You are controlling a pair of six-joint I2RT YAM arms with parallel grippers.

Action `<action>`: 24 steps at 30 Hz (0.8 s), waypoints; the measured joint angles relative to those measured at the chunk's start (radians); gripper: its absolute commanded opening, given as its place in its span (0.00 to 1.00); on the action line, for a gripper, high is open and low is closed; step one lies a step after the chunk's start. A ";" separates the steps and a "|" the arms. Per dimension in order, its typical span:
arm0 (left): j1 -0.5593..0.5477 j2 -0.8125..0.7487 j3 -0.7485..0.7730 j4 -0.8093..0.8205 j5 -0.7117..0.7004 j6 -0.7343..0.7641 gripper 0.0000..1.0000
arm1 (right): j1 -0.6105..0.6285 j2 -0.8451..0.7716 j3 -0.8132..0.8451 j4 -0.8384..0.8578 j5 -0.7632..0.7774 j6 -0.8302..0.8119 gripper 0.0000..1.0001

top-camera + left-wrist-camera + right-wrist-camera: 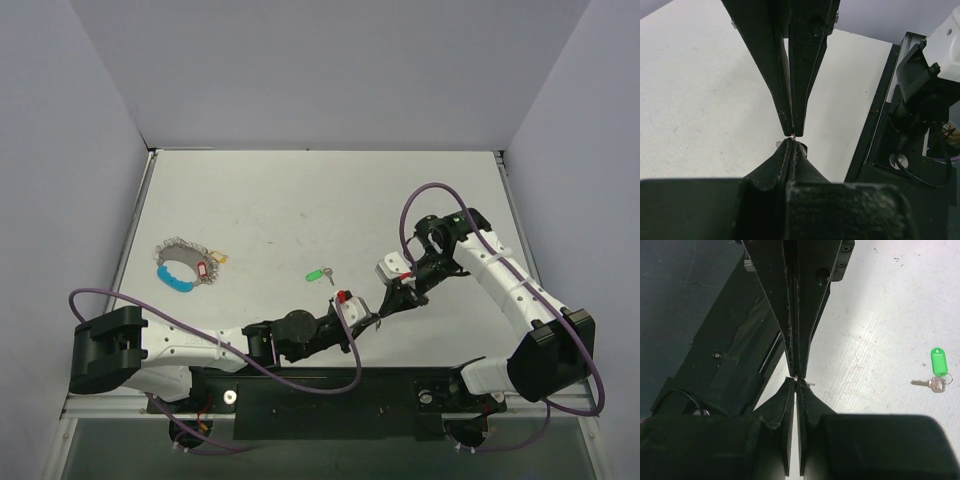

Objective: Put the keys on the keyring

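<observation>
My two grippers meet tip to tip well above the table's near side. The left gripper (374, 316) (791, 144) and the right gripper (397, 299) (796, 383) are both shut on one thin metal ring (793, 135) (797, 377). A silvery sliver of a key (809, 384) pokes out beside the tips; its tag is hidden. The green-tagged key (320, 272) (938, 371) lies loose on the table to the left of the grippers. The keyring (188, 262), a large silvery coil with blue, red and yellow tags, lies far left, apart from both arms.
The black base rail (330, 395) (880, 125) runs along the near edge on the near side of the grippers. Purple cables (300, 385) loop off both arms. Grey walls (60, 150) close in the left, right and back sides of the white table (300, 200).
</observation>
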 measured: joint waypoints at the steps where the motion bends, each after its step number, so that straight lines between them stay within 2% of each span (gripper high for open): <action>1: 0.000 -0.001 0.000 0.002 0.000 -0.001 0.22 | -0.007 0.000 0.002 0.000 -0.001 0.010 0.00; 3: 0.000 -0.012 -0.003 0.007 0.000 -0.002 0.50 | -0.019 0.000 0.007 -0.001 -0.014 0.030 0.00; 5: 0.000 -0.039 -0.017 0.021 -0.002 -0.005 0.60 | -0.038 0.000 0.010 -0.001 -0.014 0.043 0.00; 10: 0.001 -0.163 -0.090 0.050 -0.011 -0.027 0.66 | -0.105 -0.003 0.010 -0.001 -0.016 0.069 0.00; 14: 0.001 -0.312 -0.143 -0.003 -0.044 -0.023 0.71 | -0.205 -0.006 0.008 -0.002 -0.014 0.083 0.00; 19: 0.004 -0.572 -0.154 -0.206 -0.134 -0.013 0.75 | -0.423 -0.006 -0.011 0.000 0.027 0.090 0.00; 24: 0.013 -0.824 -0.118 -0.525 -0.249 -0.005 0.75 | -0.700 0.001 -0.018 0.002 0.126 0.145 0.00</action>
